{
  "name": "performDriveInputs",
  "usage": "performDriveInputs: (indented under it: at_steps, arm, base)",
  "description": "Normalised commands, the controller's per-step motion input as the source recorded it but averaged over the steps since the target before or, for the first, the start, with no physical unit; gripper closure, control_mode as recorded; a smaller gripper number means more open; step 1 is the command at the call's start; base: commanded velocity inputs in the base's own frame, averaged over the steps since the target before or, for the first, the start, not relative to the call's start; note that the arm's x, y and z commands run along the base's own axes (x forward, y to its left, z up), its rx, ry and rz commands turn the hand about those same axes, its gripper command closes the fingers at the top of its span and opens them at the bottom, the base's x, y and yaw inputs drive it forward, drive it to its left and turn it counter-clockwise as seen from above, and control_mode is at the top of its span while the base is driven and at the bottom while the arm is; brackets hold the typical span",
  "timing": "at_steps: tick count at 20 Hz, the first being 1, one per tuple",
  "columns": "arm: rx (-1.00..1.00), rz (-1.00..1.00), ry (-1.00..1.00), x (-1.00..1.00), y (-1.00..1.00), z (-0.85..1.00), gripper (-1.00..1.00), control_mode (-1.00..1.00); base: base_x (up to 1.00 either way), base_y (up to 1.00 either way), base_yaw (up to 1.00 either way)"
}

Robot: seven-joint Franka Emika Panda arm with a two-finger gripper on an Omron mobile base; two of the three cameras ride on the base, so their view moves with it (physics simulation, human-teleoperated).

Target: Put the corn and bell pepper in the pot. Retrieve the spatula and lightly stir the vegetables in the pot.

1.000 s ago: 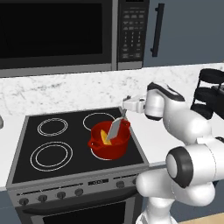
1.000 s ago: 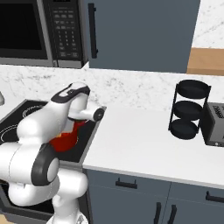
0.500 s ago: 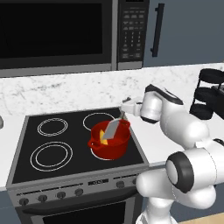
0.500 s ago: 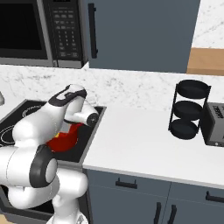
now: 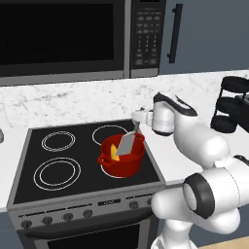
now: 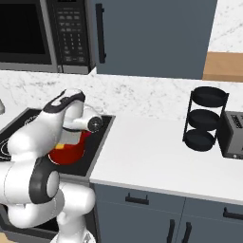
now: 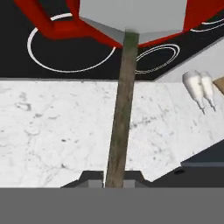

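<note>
Between my two dark fingertips, my claw [image 7: 111, 178] is clenched on the spatula [image 5: 127, 142] by its thin brownish handle. Its flat grey trapezoid blade dips inside the pot [image 5: 122, 158], tilted against the rim. That one pot is round, squat, bright red, with small loop handles, standing on the front right burner of the stove [image 5: 48, 185], near its front right corner. One bright yellow corn [image 5: 115, 152] cob lies inside, just beside the blade. Four ring burners mark the black stove top. Two pale shakers [image 7: 199, 89] stand on the marble counter [image 6: 152, 152].
</note>
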Motion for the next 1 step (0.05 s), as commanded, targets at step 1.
performDriveInputs:
  at_steps: [1]
  arm:
    - [-0.01,-0.05,0.00,-0.01,0.00,-0.16,1.00,-1.00]
  base:
    - [0.00,0.00,0.00]
